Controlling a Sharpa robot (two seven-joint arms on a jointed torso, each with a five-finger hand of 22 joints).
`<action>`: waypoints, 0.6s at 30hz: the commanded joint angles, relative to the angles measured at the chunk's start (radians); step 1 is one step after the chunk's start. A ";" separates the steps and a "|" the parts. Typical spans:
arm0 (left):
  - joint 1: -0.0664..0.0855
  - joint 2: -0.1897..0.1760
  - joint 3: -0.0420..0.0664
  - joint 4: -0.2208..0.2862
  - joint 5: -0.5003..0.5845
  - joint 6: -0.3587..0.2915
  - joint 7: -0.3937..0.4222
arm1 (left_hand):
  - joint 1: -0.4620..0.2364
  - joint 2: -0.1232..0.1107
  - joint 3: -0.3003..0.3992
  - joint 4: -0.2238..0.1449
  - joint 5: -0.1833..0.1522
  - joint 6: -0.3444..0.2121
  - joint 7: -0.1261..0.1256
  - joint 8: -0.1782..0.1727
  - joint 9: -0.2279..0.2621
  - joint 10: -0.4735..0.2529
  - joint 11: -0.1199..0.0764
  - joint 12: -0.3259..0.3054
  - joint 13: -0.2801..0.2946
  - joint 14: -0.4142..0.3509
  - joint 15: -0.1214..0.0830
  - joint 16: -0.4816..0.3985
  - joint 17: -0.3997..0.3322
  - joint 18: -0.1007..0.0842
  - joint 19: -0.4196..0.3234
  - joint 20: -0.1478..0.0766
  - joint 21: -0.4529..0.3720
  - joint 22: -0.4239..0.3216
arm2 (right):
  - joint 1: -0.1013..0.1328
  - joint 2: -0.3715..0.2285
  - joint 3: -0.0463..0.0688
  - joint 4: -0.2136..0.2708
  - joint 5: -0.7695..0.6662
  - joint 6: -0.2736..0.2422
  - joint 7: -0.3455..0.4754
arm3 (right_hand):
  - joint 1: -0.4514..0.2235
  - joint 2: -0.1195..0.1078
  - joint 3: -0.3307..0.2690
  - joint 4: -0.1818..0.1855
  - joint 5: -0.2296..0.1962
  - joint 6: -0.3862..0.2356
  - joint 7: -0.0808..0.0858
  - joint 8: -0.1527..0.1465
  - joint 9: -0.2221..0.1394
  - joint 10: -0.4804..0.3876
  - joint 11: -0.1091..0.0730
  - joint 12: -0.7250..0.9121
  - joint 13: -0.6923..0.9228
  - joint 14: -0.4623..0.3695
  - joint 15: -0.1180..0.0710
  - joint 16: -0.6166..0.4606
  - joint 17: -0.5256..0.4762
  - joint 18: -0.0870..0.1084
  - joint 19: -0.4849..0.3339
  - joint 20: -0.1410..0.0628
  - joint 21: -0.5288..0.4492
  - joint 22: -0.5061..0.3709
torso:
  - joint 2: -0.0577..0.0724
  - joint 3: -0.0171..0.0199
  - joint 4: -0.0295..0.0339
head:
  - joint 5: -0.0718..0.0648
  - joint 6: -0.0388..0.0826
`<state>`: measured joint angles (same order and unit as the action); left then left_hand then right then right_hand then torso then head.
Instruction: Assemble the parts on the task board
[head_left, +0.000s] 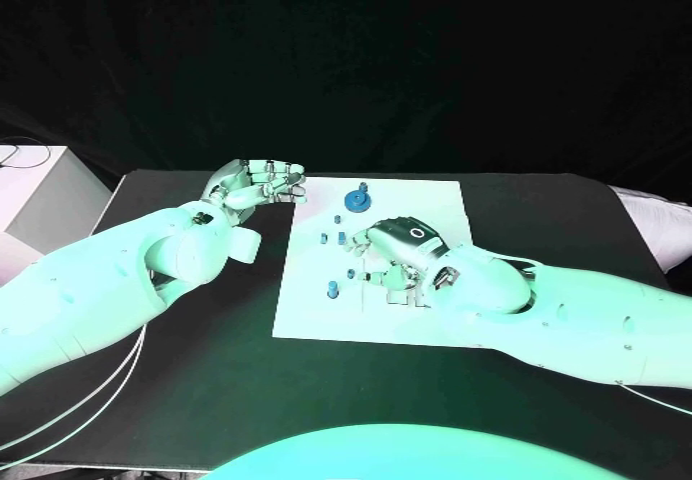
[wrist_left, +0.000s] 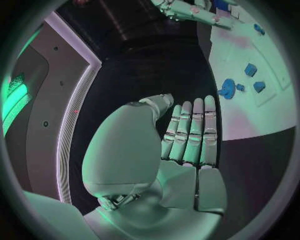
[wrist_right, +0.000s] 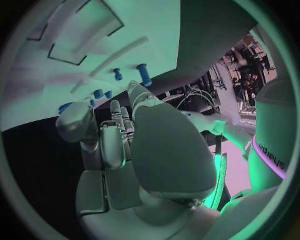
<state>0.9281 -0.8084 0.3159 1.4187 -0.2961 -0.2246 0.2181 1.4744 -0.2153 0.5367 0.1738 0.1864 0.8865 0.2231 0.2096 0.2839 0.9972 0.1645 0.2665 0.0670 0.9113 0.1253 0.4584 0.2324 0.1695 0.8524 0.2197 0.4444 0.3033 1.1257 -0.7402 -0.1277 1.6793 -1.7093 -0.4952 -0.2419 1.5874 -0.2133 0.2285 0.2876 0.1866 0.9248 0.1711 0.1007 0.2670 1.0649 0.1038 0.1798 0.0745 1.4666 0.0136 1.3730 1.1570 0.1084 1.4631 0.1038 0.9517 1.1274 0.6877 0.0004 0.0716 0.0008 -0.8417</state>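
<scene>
The white task board (head_left: 433, 205) lies in the middle of the black table. Several small blue parts sit along its left side, among them a round gear (head_left: 356, 203) and a peg (head_left: 333, 289). My right hand (head_left: 397, 250) moves well above the board's middle, fingers bent down toward it; its fingertips are hidden, so a grip cannot be judged. In the right wrist view, that right hand (wrist_right: 119, 135) faces the board (wrist_right: 150, 30) and blue pegs (wrist_right: 144, 74). My left hand (head_left: 260, 185) is off the board's far left corner, and the left hand (wrist_left: 187, 135) is partly curled and holds nothing.
A white box (head_left: 36, 195) stands at the table's left edge. Thin cables (head_left: 101, 390) trail under my left arm. In the left wrist view, the board (wrist_left: 250, 115) with a blue gear (wrist_left: 227, 89) lies beyond the fingers over dark tabletop.
</scene>
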 joint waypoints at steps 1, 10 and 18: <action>-0.006 -0.001 0.000 0.002 0.001 0.013 0.007 | 0.006 0.007 -0.005 0.002 -0.001 0.003 0.002 0.007 -0.001 0.000 0.004 -0.003 0.001 0.007 -0.002 -0.005 0.002 0.011 0.010 0.000 -0.003 -0.002 | 0.025 -0.044 0.005 0.013 0.307 -0.037 0.073 | -0.014 0.012 0.038 0.001 0.007 0.041 0.003 0.022 0.003 0.094 -0.011 0.035 0.010 0.024 -0.011 0.003 0.006 0.006 0.006 -0.006 0.007 0.004 | -0.005 0.0029 -0.0102 | -0.016 0.011; -0.023 -0.004 0.000 0.000 0.004 0.016 0.009 | 0.006 0.007 -0.006 0.002 -0.001 0.003 0.002 0.007 -0.001 0.001 0.004 -0.003 0.001 0.008 -0.002 -0.006 0.002 0.011 0.010 0.000 -0.004 -0.002 | 0.093 -0.217 0.011 0.058 0.697 0.108 0.000 | -0.179 -0.015 0.063 -0.009 0.076 0.111 -0.063 0.133 0.065 0.294 -0.084 0.495 0.455 0.038 -0.069 0.035 0.041 -0.009 0.032 -0.061 0.092 0.072 | -0.016 0.0078 -0.0248 | -0.043 0.021; -0.033 -0.010 0.000 0.003 0.007 0.017 0.013 | 0.003 0.006 -0.007 0.004 -0.002 0.003 0.002 0.007 -0.002 0.001 0.004 -0.003 0.001 0.009 -0.002 -0.006 0.003 0.011 0.012 0.000 -0.005 -0.003 | 0.102 -0.313 0.006 0.109 0.676 0.229 -0.202 | -0.318 0.017 0.018 0.002 0.134 0.089 -0.089 0.249 0.186 0.432 -0.102 1.289 1.367 0.075 -0.084 0.130 0.237 -0.040 0.060 -0.076 0.272 0.208 | -0.022 0.0102 -0.0323 | -0.053 0.019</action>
<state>0.8965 -0.8183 0.3156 1.4181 -0.2946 -0.2234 0.2196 1.4744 -0.2153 0.5338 0.1767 0.1864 0.8865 0.2231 0.2131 0.2830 0.9972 0.1645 0.2665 0.0670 0.9113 0.1253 0.4586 0.2344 0.1697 0.8597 0.2199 0.4444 0.3012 1.2281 -1.0460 -0.1207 1.7784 -1.0632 -0.3675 -0.3209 1.2703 -0.1952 0.2476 0.2901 0.3216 1.0135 0.0828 0.3485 0.4511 1.4634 0.0002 1.4644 1.3060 1.4658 -0.0637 1.5030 1.3082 0.0814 1.4662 0.0322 1.2242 1.3074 0.6687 0.0093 0.0435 -0.0489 -0.8203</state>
